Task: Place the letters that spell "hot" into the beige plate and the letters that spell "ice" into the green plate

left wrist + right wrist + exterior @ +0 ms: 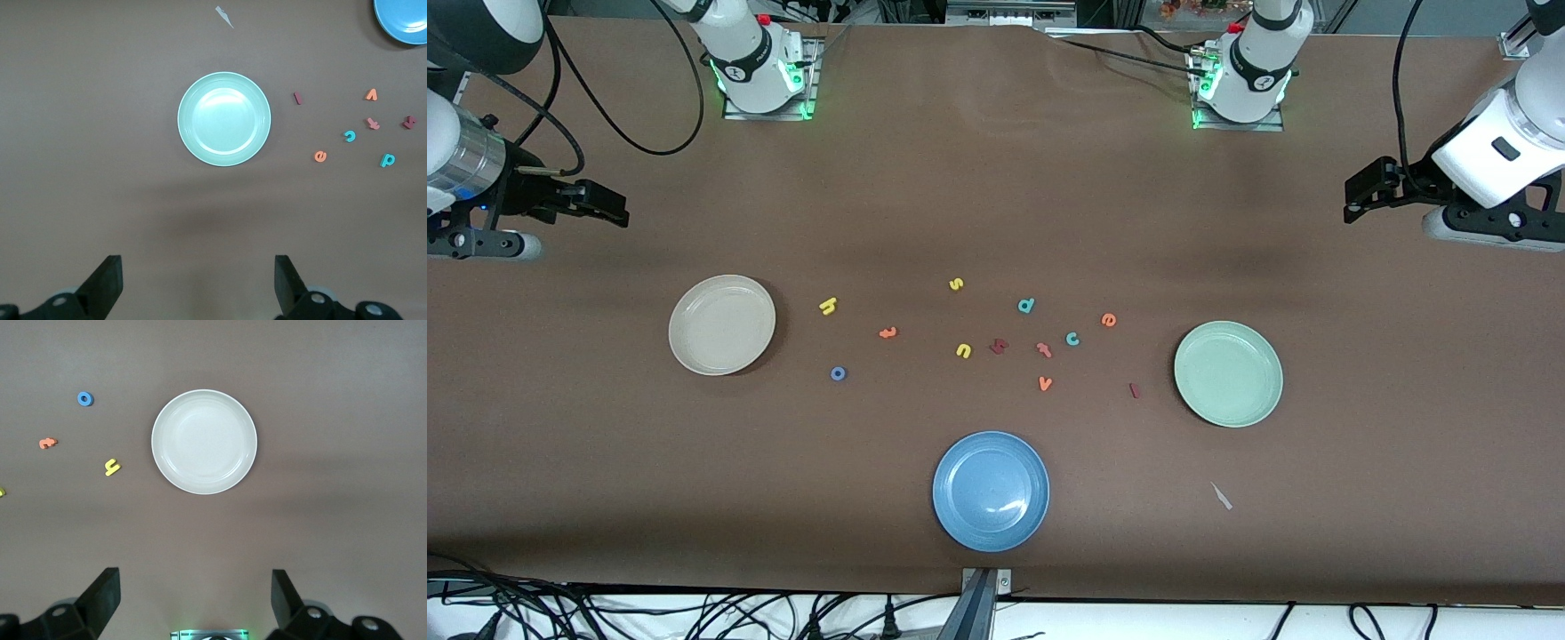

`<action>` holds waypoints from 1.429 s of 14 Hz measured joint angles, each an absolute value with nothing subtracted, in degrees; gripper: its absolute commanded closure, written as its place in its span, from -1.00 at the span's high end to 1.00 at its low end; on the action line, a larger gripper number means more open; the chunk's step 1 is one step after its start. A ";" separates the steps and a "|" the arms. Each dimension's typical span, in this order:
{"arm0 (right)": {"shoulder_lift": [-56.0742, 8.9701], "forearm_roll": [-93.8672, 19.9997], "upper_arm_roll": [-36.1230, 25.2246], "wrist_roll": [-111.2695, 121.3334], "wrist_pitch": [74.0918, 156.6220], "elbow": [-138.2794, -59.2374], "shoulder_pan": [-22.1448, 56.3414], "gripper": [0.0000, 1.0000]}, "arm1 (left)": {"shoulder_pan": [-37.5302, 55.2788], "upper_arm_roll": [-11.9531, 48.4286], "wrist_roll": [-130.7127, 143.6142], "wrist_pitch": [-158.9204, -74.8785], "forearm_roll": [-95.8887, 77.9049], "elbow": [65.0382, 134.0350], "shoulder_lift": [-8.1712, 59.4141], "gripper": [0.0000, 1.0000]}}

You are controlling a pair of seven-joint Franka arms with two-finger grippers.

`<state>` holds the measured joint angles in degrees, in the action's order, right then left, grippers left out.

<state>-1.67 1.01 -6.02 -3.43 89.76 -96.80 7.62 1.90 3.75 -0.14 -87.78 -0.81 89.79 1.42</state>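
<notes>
This looks like a robotics lab rather than a home or shop. Two white robot arm bases [760, 67] [1245, 76] are bolted on metal plates to a table [996, 196] covered in plain brown sheeting, green status lights glowing at their feet. Black cables [631, 133] trail across the table's edges. What stands along the room's edge is too cropped to identify.

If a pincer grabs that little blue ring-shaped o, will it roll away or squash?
The blue o lies flat on the table, so it probably won't roll. It looks small and thin, likely light enough to slide if nudged. It may squash a little if soft; that can't be told from here.
</notes>
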 measured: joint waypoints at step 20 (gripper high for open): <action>-3.33 0.22 -6.01 -6.28 87.04 -96.99 7.61 1.00 | 1.90 3.75 -0.13 -87.78 -0.80 89.79 1.45 1.00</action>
